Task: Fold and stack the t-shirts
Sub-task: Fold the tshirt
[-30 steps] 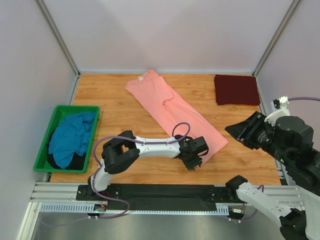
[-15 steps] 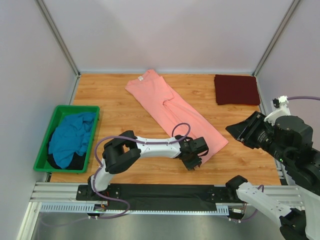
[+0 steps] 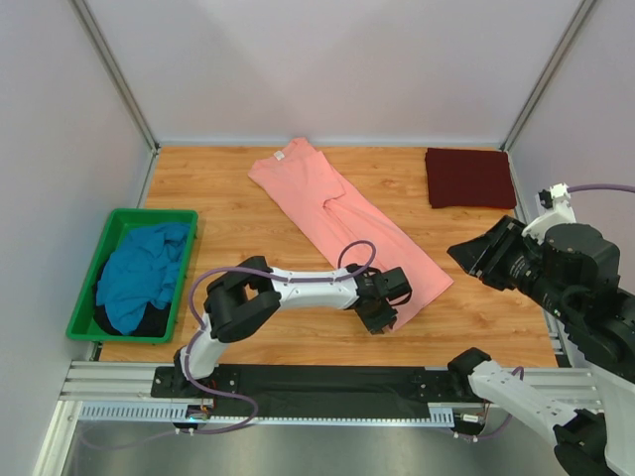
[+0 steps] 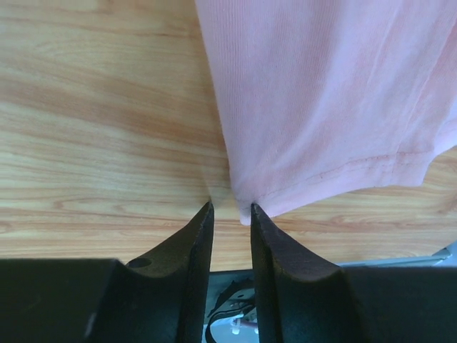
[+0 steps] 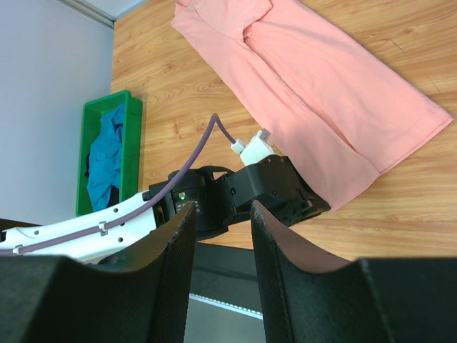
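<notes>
A salmon-pink t-shirt (image 3: 337,213) lies folded into a long strip, running diagonally across the table. My left gripper (image 3: 381,321) sits low at its near corner. In the left wrist view the jaws (image 4: 230,207) stand open with a narrow gap, and the shirt's hem corner (image 4: 246,211) touches the right fingertip, unclamped. A dark maroon t-shirt (image 3: 469,177) lies folded at the far right. A teal-blue t-shirt (image 3: 139,273) is bunched in the bin. My right gripper (image 3: 458,256) hangs in the air at the right, open and empty (image 5: 223,211).
A green plastic bin (image 3: 149,213) stands at the table's left edge, with a dark cloth under the teal shirt. Grey walls close in the left, back and right. The black rail with the arm bases (image 3: 327,382) runs along the near edge.
The left gripper's jaws have narrowed and it has edged slightly down toward the shirt's corner. The right gripper has shifted a little; the shirts have not moved.
</notes>
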Available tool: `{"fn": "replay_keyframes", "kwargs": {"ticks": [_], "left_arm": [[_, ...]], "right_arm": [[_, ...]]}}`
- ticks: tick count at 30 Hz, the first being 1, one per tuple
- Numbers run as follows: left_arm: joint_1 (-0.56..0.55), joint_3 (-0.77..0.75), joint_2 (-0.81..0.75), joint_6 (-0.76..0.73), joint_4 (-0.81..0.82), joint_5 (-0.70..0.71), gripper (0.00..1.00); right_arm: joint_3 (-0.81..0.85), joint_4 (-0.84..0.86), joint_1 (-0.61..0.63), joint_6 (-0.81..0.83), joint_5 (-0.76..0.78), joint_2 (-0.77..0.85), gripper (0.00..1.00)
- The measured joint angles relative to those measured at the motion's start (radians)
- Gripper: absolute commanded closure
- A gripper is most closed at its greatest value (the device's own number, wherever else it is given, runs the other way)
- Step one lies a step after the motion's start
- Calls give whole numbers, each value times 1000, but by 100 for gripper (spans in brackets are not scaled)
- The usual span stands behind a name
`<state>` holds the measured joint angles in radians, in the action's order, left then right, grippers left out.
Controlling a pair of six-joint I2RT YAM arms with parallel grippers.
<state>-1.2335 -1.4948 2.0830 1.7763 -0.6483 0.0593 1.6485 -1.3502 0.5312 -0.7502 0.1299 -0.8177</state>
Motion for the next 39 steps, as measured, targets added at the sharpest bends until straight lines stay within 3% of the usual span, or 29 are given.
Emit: {"fn": "replay_keyframes", "kwargs": {"ticks": [16, 29, 39], "left_arm": [[5, -135, 82, -40, -114, -37, 74], [19, -155, 97, -48, -148, -70, 78], [28, -201, 125, -81, -179, -86, 88]], "right_arm": [[15, 0, 0, 29, 2, -23, 61], [63, 0, 0, 33, 10, -40, 61], [126, 0, 0, 24, 21, -41, 62]]}}
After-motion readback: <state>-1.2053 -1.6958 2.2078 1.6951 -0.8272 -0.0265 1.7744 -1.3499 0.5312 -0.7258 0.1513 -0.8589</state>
